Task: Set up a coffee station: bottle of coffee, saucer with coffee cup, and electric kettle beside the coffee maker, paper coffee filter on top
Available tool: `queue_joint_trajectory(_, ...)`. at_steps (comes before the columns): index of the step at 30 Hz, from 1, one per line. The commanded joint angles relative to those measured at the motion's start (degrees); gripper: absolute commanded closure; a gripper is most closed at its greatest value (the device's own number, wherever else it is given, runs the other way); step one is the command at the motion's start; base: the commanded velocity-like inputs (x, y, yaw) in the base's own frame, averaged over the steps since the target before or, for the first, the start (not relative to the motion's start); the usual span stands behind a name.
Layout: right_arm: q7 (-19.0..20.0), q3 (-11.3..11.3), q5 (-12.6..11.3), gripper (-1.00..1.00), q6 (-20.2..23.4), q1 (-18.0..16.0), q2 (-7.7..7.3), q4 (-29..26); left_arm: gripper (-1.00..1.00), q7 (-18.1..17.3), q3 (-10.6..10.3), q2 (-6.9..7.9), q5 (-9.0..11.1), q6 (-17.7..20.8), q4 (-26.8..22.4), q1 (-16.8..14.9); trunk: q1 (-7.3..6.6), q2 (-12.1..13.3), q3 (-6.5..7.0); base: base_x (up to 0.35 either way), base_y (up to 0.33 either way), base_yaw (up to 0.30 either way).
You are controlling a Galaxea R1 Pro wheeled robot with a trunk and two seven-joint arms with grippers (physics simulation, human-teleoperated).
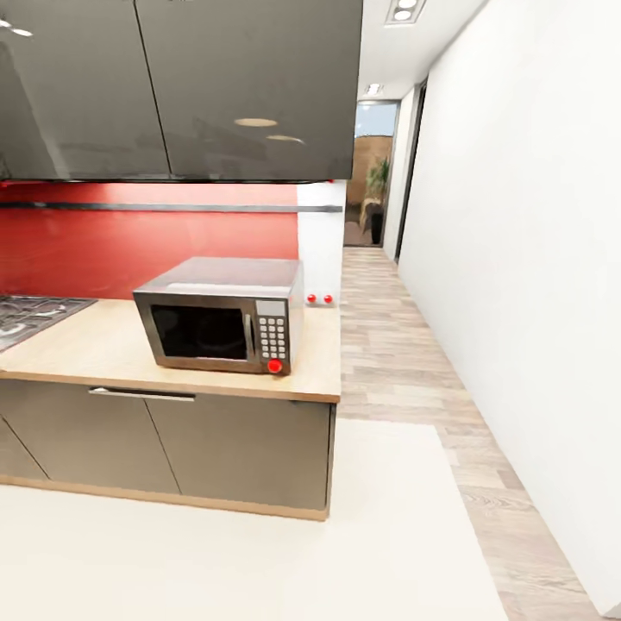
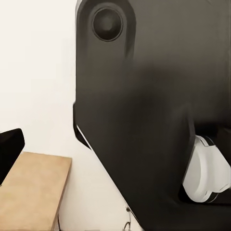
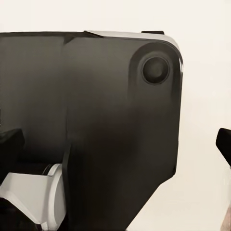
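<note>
Ahead, a boxy steel microwave [image 1: 221,314] with a red knob sits on the pale wooden desk [image 1: 103,349], beside a gas hob [image 1: 30,315]; grey glossy cabinets [image 1: 181,86] hang above. Open plank floor [image 1: 392,345] runs past the desk's right edge. Both wrist views face dark robot housing [image 2: 144,120]; whether either claw is clenched or released, I cannot tell.

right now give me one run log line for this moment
phase: in transit | seen: steel microwave on wood countertop, gas hob | grippers: unseen
</note>
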Motion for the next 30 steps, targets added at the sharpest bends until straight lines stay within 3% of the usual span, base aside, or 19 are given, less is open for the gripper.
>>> queue_joint_trajectory(1, 0.0, 0.0, 0.0, -1.00, -0.2, 0.0, 0.01, 0.0, -1.00, 0.0, 0.4, -0.01, 0.1, -0.1, 0.0, 0.0, -0.22, 0.4, 0.07, 0.000, 0.000, 0.235)
queue_joint_trajectory(30, 0.0, 0.0, 0.0, -1.00, -0.2, 0.0, 0.01, 0.0, -1.00, -0.1, 0.4, -0.01, 0.1, -0.1, 0.0, 0.0, -6.59, 12.0, 3.83, 0.000, 0.000, 0.235)
